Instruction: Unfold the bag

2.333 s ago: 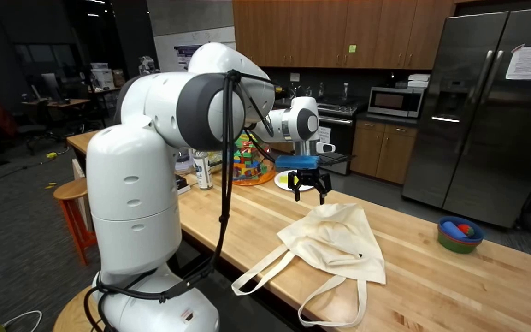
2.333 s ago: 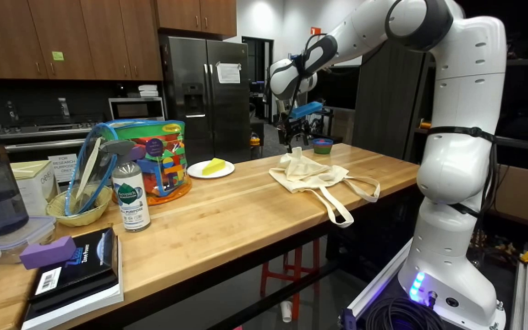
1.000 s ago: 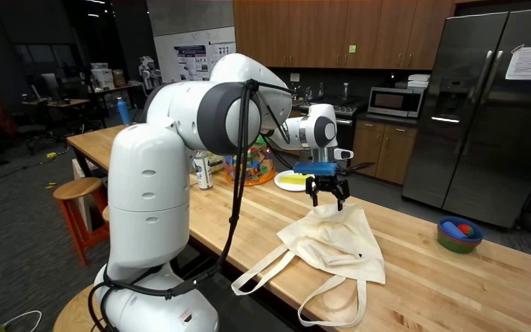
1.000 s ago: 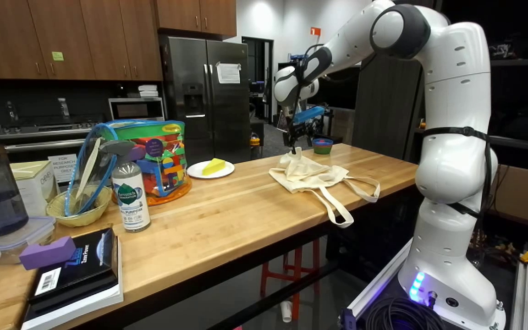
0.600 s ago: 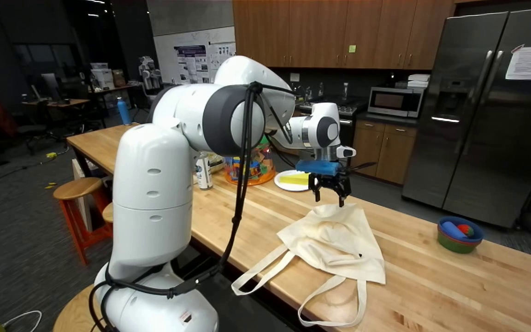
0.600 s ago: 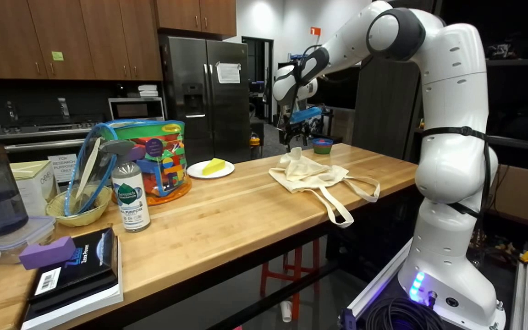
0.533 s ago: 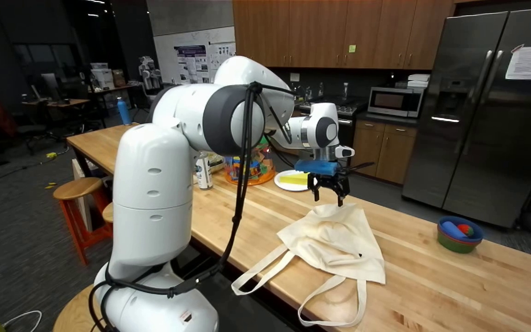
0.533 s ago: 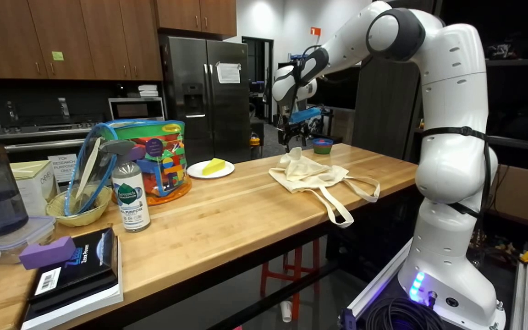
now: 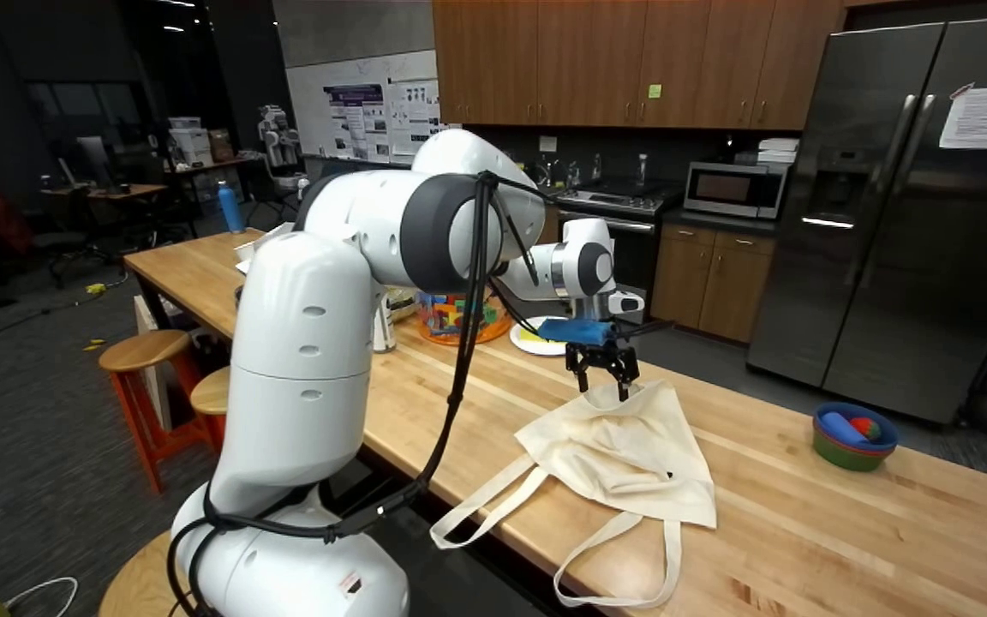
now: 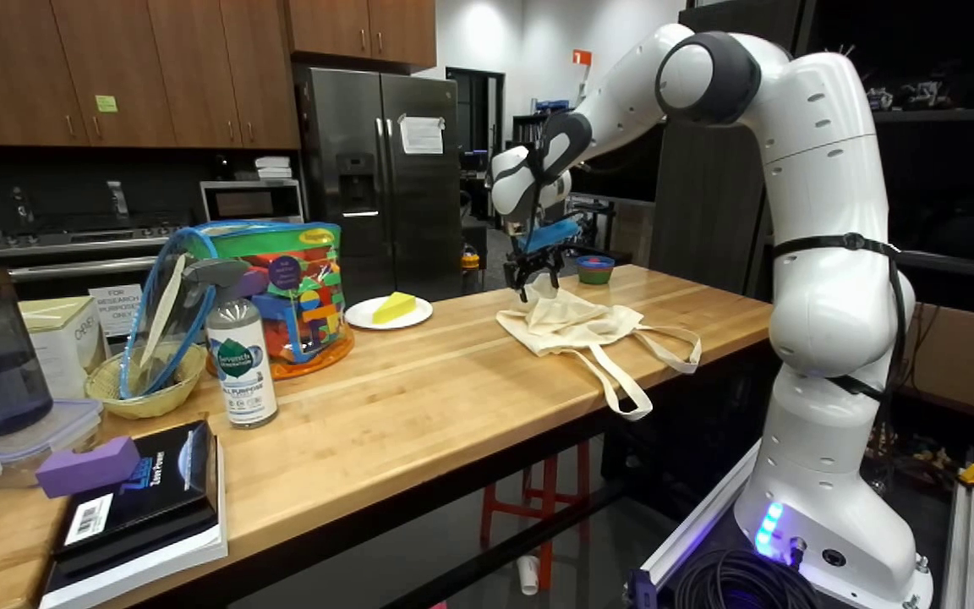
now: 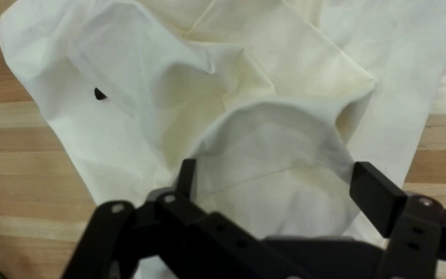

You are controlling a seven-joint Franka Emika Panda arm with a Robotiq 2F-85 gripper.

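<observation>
canvas of the large, soft, cream tote bag (image 11: 312, 69) humped up beneath my black, two-fingered gripper (image 11: 275, 174); i held the fingertips (image 11: 374, 193) wide apart, one showing either side of the hump (image 11: 277, 135), presumably so they could pinch it. whether they touched cloth i couldn't tell. the bag lay wrinkled on the pale, striped wooden table (image 9: 802, 531), its long, flat cream strap handles (image 9: 672, 544) trailing away from the gripper, likely clear of my pull. compared with half a second earlier, my gripper sat lower; the bag looked unmoved.
</observation>
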